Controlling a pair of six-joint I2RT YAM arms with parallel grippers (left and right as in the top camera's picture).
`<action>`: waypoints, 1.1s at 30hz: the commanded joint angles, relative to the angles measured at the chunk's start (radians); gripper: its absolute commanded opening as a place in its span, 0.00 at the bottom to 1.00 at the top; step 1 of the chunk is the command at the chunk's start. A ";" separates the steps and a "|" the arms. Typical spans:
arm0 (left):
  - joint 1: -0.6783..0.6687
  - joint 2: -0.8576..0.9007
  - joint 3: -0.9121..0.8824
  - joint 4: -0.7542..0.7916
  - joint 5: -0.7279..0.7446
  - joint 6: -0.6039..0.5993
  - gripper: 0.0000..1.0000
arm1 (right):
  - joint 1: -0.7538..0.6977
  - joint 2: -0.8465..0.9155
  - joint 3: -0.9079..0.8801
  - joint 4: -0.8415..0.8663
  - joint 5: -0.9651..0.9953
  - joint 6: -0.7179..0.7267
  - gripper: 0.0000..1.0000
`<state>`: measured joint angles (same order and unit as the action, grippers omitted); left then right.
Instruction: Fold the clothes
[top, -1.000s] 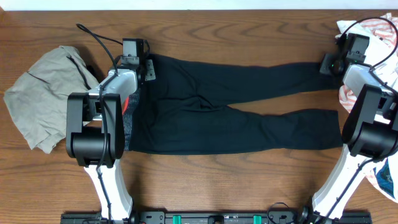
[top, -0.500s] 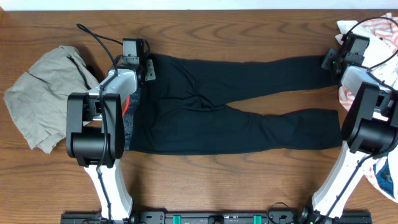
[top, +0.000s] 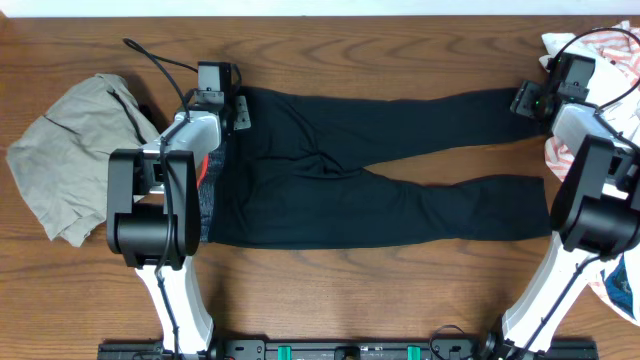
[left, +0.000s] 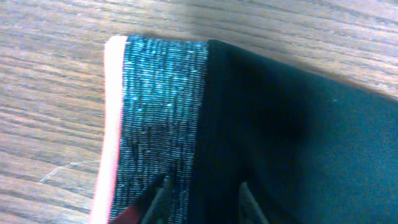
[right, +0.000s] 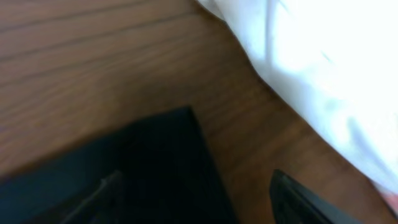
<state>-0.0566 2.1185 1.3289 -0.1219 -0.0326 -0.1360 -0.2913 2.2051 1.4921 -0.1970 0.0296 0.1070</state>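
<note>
Left wrist: left claw (left: 202, 199) tips parted over leggings (left: 280, 124) waistband; right claw (right: 196, 193) released, wide above leg cuff.

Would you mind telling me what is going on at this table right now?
Two robot arms are working on folding black leggings, which lie spread flat on the table. The left end effector sits over a corner of the waistband, fingertips slightly apart; I cannot tell whether it grips the fabric. The right end effector is open above the far leg's cuff, which lies on the wood. No fold is made yet. A khaki garment lies off to the left.
</note>
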 joint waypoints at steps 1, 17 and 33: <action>-0.001 0.049 -0.042 -0.034 0.013 0.014 0.43 | 0.003 -0.145 -0.001 -0.055 -0.020 -0.045 0.78; -0.001 -0.243 -0.042 -0.243 0.013 0.054 0.73 | 0.003 -0.505 -0.001 -0.610 -0.135 -0.052 0.99; -0.001 -0.396 -0.091 -0.822 0.014 -0.147 0.93 | -0.006 -0.504 -0.034 -0.956 -0.130 -0.009 0.99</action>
<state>-0.0616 1.7260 1.2739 -0.9016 -0.0223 -0.1997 -0.2916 1.7008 1.4837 -1.1465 -0.0982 0.0685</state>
